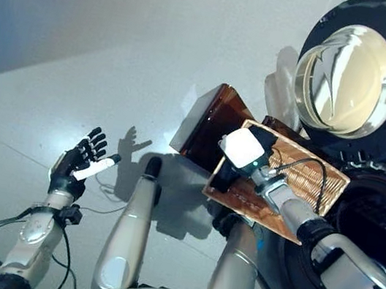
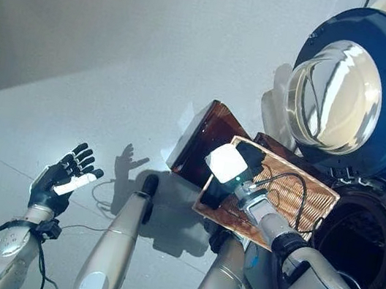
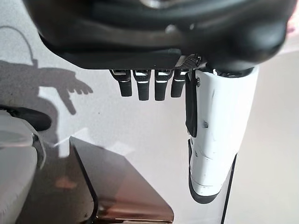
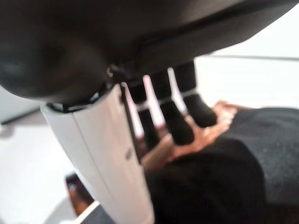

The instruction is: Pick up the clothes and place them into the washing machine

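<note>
A black garment lies in a tan wicker basket set at a brown see-through stand beside the washing machine. My right hand reaches down into the basket; in the right wrist view its fingers are nearly straight, tips at the cloth's edge by the basket wall, closed on nothing. The washer's round door stands swung open above the dark drum opening. My left hand hovers over the floor at the lower left, open, fingers spread and empty.
The basket's ribbed near wall stands right against the washer's front. Bare grey floor stretches away left of the basket. A corner of the brown see-through stand shows in the left wrist view.
</note>
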### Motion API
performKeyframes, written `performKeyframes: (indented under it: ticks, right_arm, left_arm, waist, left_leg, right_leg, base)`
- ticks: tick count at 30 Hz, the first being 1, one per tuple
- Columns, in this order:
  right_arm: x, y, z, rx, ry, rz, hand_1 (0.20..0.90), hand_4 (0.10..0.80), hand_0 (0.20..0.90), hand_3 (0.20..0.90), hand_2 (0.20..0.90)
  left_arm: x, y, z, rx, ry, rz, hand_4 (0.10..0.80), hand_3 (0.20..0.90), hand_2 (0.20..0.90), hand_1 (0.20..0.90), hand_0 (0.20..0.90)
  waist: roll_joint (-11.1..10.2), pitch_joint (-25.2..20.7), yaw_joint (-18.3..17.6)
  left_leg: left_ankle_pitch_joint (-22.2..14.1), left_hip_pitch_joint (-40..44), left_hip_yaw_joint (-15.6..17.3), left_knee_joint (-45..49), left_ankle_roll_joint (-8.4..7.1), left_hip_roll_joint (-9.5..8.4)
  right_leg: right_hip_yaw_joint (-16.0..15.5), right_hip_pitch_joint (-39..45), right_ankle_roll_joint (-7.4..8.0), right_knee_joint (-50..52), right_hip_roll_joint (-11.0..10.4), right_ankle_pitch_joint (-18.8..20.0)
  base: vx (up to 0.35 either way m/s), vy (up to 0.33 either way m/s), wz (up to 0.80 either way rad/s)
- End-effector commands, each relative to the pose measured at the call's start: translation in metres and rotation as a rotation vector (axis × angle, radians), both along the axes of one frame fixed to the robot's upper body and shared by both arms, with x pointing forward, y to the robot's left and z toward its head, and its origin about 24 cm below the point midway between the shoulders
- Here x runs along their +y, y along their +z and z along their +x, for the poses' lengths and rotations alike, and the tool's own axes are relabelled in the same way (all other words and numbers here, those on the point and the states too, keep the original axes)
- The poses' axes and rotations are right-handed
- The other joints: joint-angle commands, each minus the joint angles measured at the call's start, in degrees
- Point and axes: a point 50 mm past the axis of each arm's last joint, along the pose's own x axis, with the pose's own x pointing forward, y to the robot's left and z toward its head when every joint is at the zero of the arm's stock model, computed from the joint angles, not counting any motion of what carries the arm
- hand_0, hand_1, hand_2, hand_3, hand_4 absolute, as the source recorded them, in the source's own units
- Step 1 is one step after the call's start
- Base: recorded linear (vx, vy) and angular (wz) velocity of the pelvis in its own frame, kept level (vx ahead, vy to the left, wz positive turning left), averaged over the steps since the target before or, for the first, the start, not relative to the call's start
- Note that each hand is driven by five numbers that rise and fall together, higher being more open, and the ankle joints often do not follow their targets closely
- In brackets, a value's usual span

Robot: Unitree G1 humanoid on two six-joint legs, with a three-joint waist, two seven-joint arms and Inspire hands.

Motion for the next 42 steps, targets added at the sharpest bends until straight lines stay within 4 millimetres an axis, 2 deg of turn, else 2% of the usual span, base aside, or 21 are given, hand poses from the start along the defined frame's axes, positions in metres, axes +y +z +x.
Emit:
performKeyframes:
  ticks: [1, 8, 14, 24, 25, 26, 34, 42]
  right_arm:
    - [-0.066, 0.040, 0.006, -0.146, -0.198, 0.003, 0.200, 0.300, 0.200, 0.200, 0.200]
    - [-0.078, 0.033, -0.001, -0.107, -0.230, -0.021, 0.200, 0.300, 0.200, 0.200, 0.200]
    - [-0.070, 0.021, -0.005, -0.044, -0.198, -0.028, 0.200, 0.300, 0.200, 0.200, 0.200]
    - [-0.065, 0.008, -0.007, 0.011, -0.192, -0.053, 0.200, 0.300, 0.200, 0.200, 0.200]
    - [-0.064, 0.006, -0.007, 0.022, -0.192, -0.059, 0.433, 0.467, 0.433, 0.433, 0.433]
    - [-0.065, 0.004, -0.008, 0.027, -0.197, -0.057, 0.900, 0.800, 0.900, 0.900, 0.900]
    - [-0.064, 0.001, -0.012, 0.040, -0.187, -0.060, 0.900, 0.800, 0.900, 0.900, 0.900]
    - [-0.073, -0.005, -0.017, 0.055, -0.218, -0.083, 0.900, 0.800, 0.900, 0.900, 0.900]
  left_arm:
    - [0.012, 0.016, -0.001, -0.099, 0.017, 0.064, 0.800, 0.900, 0.900, 0.900, 0.900]
    - [0.007, 0.013, 0.004, -0.090, 0.008, 0.066, 0.800, 0.900, 0.900, 0.900, 0.900]
    - [0.005, 0.013, 0.007, -0.097, 0.008, 0.065, 0.800, 0.900, 0.900, 0.900, 0.900]
    - [0.006, 0.015, 0.004, -0.106, 0.011, 0.060, 0.800, 0.900, 0.900, 0.900, 0.900]
    - [0.006, 0.016, 0.004, -0.109, 0.010, 0.064, 0.800, 0.900, 0.900, 0.900, 0.900]
    - [0.007, 0.015, 0.004, -0.104, 0.015, 0.065, 0.800, 0.900, 0.900, 0.900, 0.900]
    - [0.007, 0.015, 0.004, -0.103, 0.009, 0.071, 0.800, 0.900, 0.900, 0.900, 0.900]
    - [0.008, 0.018, 0.003, -0.111, -0.002, 0.074, 0.800, 0.900, 0.900, 0.900, 0.900]
  waist:
    - [-0.49, -2.26, -1.15]
    - [-1.74, -2.86, -1.73]
    - [-2.09, -3.12, -1.36]
    - [-0.92, -2.39, -0.58]
    - [-0.80, -2.30, -0.55]
    - [-0.59, -2.27, -0.49]
    - [-0.42, -2.19, -0.61]
    - [-0.29, -1.98, -0.82]
  left_leg:
    - [6.63, 2.85, -2.29, -9.76, -3.09, 2.76]
    - [8.72, 9.61, -2.07, -16.31, -3.29, 2.81]
    - [9.05, 10.38, -2.36, -16.52, -3.52, 2.64]
    - [8.95, 9.06, -2.59, -15.58, -3.96, 2.37]
    - [8.93, 8.91, -2.55, -15.52, -4.02, 2.37]
    - [8.98, 8.70, -2.50, -15.45, -4.07, 2.38]
    - [8.36, 7.84, -2.43, -13.89, -4.20, 2.57]
    - [8.20, 6.89, -2.18, -13.15, -4.51, 2.78]
  right_leg:
    - [-0.36, 3.48, 1.91, -5.41, 0.09, 6.65]
    - [-1.67, 10.76, 2.81, -12.52, 0.05, 9.45]
    - [-1.91, 12.66, 2.66, -13.98, -0.11, 9.88]
    - [-1.89, 11.68, 2.53, -13.00, -0.38, 8.93]
    - [-1.93, 11.61, 2.51, -12.98, -0.42, 8.84]
    - [-1.89, 11.42, 2.51, -12.80, -0.50, 8.77]
    - [-1.51, 10.39, 2.38, -11.30, -0.45, 8.28]
    - [-1.33, 9.55, 2.33, -10.71, -0.48, 8.11]
  base:
    - [0.069, -0.027, 0.01]
    - [0.086, -0.012, 0.02]
    - [0.033, -0.002, 0.02]
    - [0.000, 0.000, 0.00]
    - [0.019, -0.008, 0.05]
    - [0.007, -0.003, 0.06]
    - [0.001, 0.000, 0.01]
    - [0.000, 0.000, 0.00]
